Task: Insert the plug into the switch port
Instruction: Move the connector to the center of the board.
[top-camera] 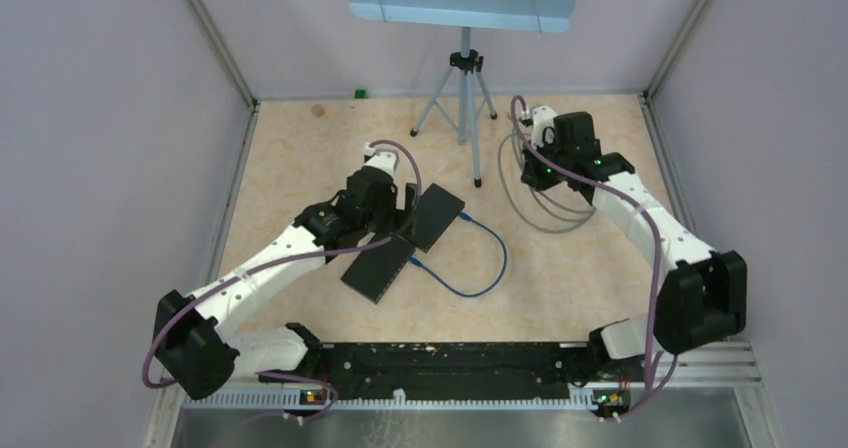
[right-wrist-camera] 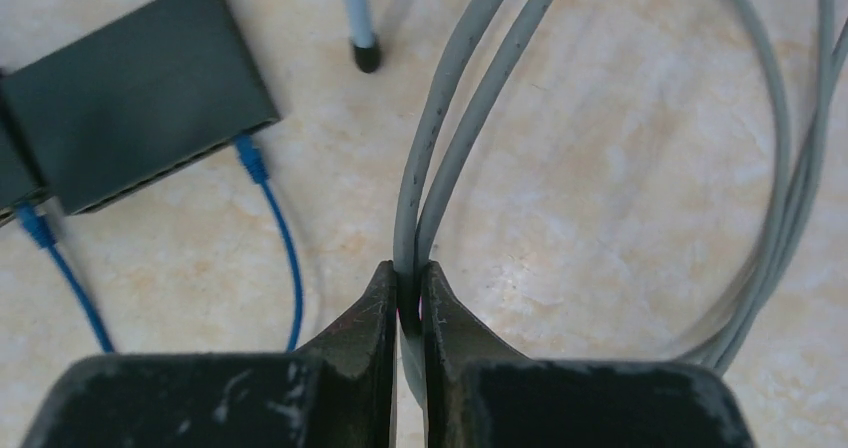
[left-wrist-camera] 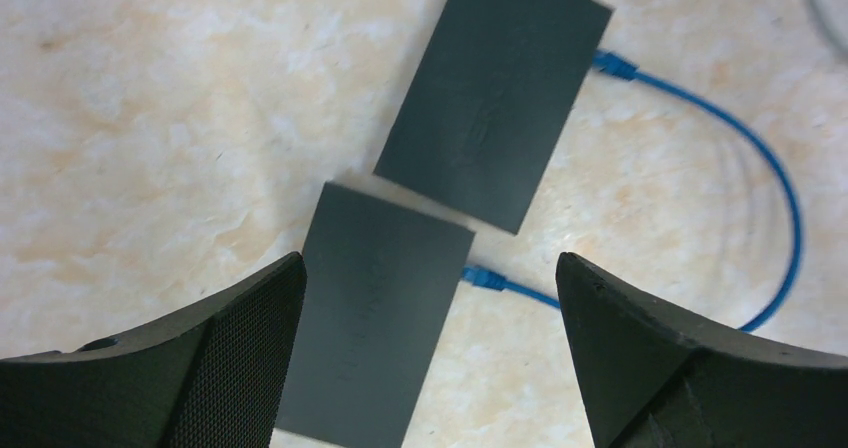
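Two dark flat switches lie mid-table, the near switch [top-camera: 380, 268] [left-wrist-camera: 375, 318] and the far switch [top-camera: 438, 215] [left-wrist-camera: 495, 98] [right-wrist-camera: 130, 98]. A blue cable [top-camera: 490, 268] [left-wrist-camera: 780, 188] [right-wrist-camera: 285, 248] links them, with a blue plug [left-wrist-camera: 487, 278] at the near one and another [left-wrist-camera: 612, 64] at the far one. My left gripper [top-camera: 405, 223] [left-wrist-camera: 430, 260] hovers open above the near switch, holding nothing. Over at the right, my right gripper [top-camera: 527, 173] [right-wrist-camera: 408, 268] is shut on two strands of a coiled grey cable [top-camera: 540, 208] [right-wrist-camera: 440, 118]. That cable's plug is hidden.
A tripod [top-camera: 463, 78] carrying a light blue panel stands at the back centre, one foot [right-wrist-camera: 366, 58] close to the grey coil. Lilac walls enclose the beige table on three sides. A small green object [top-camera: 359, 94] sits at the back edge.
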### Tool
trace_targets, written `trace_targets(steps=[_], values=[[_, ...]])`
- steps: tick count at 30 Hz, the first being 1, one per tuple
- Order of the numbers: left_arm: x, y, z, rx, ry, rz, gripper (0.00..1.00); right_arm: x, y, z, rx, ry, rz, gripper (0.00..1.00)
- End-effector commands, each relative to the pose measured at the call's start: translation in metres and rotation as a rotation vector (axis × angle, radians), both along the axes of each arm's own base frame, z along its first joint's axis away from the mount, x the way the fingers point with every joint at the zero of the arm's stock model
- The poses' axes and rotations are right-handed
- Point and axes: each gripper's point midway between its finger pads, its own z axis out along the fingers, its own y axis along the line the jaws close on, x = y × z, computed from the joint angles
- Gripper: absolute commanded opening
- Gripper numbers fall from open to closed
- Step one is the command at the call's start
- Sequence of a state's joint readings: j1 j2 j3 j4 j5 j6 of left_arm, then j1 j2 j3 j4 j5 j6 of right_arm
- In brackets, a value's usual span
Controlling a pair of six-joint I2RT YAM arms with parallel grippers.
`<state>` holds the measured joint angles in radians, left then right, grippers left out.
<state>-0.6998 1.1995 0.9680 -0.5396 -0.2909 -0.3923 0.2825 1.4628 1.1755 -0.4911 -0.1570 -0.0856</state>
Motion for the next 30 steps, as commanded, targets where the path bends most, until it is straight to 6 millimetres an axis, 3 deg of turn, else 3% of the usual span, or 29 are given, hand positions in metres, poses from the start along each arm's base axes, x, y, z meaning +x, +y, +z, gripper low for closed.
trace_targets(steps=[1, 5, 9, 10, 13, 14, 15, 17, 22, 26, 30], values=[[0.016, -0.030, 0.037, -0.231, -0.080, -0.068, 0.99, -0.040, 0.046, 0.056, 0.054, -0.165, 0.271, 0.00], [0.021, -0.033, 0.043, -0.267, -0.099, -0.063, 0.99, -0.078, 0.063, 0.082, 0.074, -0.258, 0.428, 0.00], [0.022, -0.032, 0.043, -0.259, -0.097, -0.071, 0.99, -0.090, 0.054, 0.087, 0.034, -0.315, 0.461, 0.00], [0.022, -0.030, 0.041, -0.253, -0.095, -0.071, 0.99, -0.086, 0.049, 0.087, 0.021, -0.322, 0.417, 0.17], [0.022, -0.027, 0.039, -0.243, -0.091, -0.066, 0.99, -0.077, 0.038, 0.085, 0.016, -0.328, 0.303, 0.51], [0.021, -0.026, 0.039, -0.242, -0.089, -0.067, 0.99, -0.073, 0.036, 0.087, 0.032, -0.330, 0.255, 0.67], [0.021, -0.025, 0.039, -0.243, -0.092, -0.063, 0.99, -0.070, 0.035, 0.088, 0.053, -0.328, 0.208, 0.75], [0.020, -0.023, 0.038, -0.246, -0.092, -0.060, 0.99, -0.068, 0.039, 0.092, 0.108, -0.312, 0.171, 0.82], [0.016, -0.019, 0.033, -0.247, -0.078, -0.050, 0.99, -0.047, 0.054, 0.092, 0.281, -0.175, -0.034, 0.85], [0.014, -0.017, 0.029, -0.252, -0.069, -0.042, 0.99, -0.027, 0.075, 0.064, 0.375, 0.015, -0.163, 0.86], [0.012, -0.017, 0.026, -0.257, -0.062, -0.043, 0.99, -0.014, 0.111, 0.024, 0.501, 0.123, -0.237, 0.86]])
